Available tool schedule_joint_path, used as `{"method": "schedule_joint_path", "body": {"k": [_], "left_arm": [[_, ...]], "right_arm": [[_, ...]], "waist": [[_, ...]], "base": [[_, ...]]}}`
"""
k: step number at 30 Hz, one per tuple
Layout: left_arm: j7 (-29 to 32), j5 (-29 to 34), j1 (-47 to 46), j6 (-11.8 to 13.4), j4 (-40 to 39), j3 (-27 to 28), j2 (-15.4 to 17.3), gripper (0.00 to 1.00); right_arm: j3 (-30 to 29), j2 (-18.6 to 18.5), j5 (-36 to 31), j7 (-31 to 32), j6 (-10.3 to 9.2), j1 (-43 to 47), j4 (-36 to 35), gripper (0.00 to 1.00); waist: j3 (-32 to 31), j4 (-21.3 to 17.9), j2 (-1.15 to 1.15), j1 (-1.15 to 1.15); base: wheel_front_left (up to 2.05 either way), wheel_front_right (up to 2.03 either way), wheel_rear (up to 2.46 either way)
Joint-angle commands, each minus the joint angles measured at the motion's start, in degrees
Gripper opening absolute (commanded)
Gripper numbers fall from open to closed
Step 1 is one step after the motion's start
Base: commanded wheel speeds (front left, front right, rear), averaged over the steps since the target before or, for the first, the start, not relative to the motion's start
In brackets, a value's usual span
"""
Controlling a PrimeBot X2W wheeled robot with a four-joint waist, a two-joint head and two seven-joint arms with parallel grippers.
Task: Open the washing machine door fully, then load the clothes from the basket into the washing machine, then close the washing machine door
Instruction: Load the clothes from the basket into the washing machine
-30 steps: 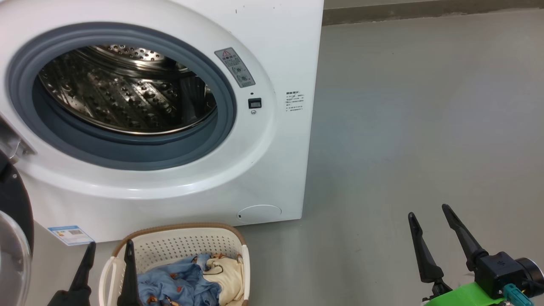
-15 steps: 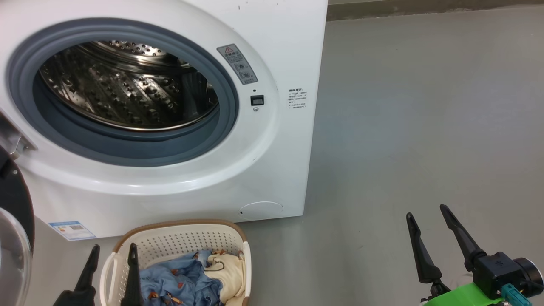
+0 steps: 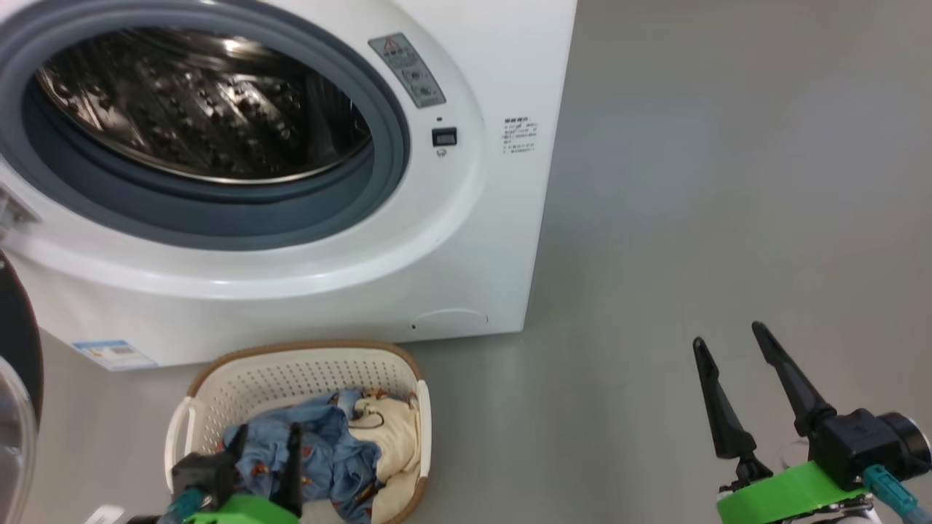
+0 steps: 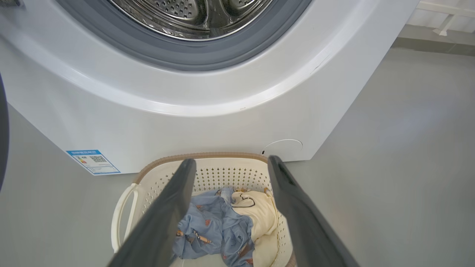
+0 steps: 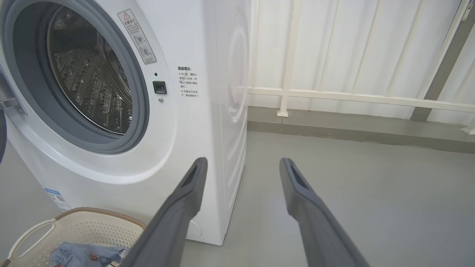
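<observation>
Door (image 3: 18, 335): swung open at the far left, black rim and a bit of glass showing.
Left gripper (image 3: 267, 431): released, fingers spread over the basket, tips above the blue garment.
Basket (image 3: 313, 378): on the floor (image 3: 692, 182), just before the washer.
Clothes (image 3: 342, 444): bunched in the basket, blue beside cream.
Washer (image 3: 473, 240): drum mouth uncovered.
Right gripper (image 3: 728, 335): released, holding nothing, over bare floor, well apart from the basket.

Washing machine (image 3: 473, 240) is showing white, its seal (image 3: 218, 215) grey-blue around a shiny, dimpled steel drum (image 3: 182, 102). Basket (image 3: 291, 382) is showing cream-white, dotted with holes, under a brown woven-look rim. Blue garment (image 3: 335, 451) is carrying small orange-brown prints, cream-yellow garment (image 3: 393, 437) is showing a dark curved line, floor (image 3: 692, 218) is reading flat grey.
</observation>
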Motion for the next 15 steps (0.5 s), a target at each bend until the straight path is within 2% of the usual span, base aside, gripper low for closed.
{"method": "schedule_joint_path", "body": {"k": [1, 9, 15], "left_arm": [[-0.6, -1.1, -4.5, -1.3, 3.4, 0.7, 0.1, 1.0], [-2.4, -4.3, -18.9, -4.5, 25.0, -3.7, -1.5, 1.0], [-2.0, -9.6, -28.4, -5.7, 35.3, -7.9, -1.7, 1.0]], "right_arm": [[1.6, -0.9, 0.2, -0.7, 0.09, -2.3, -2.0, 1.0], [2.0, -2.3, 0.7, -0.7, 0.09, -6.9, -3.8, 1.0], [3.3, -2.8, 0.9, -0.7, 0.09, -11.3, -5.1, 1.0]], "waist": [[3.6, 0.3, 0.0, 0.0], [12.8, -0.1, 0.0, 0.0], [20.7, -1.0, 0.0, 0.0]], "base": [[0.0, 0.0, 0.0], [0.0, 0.0, 0.0], [0.0, 0.0, 0.0]]}}
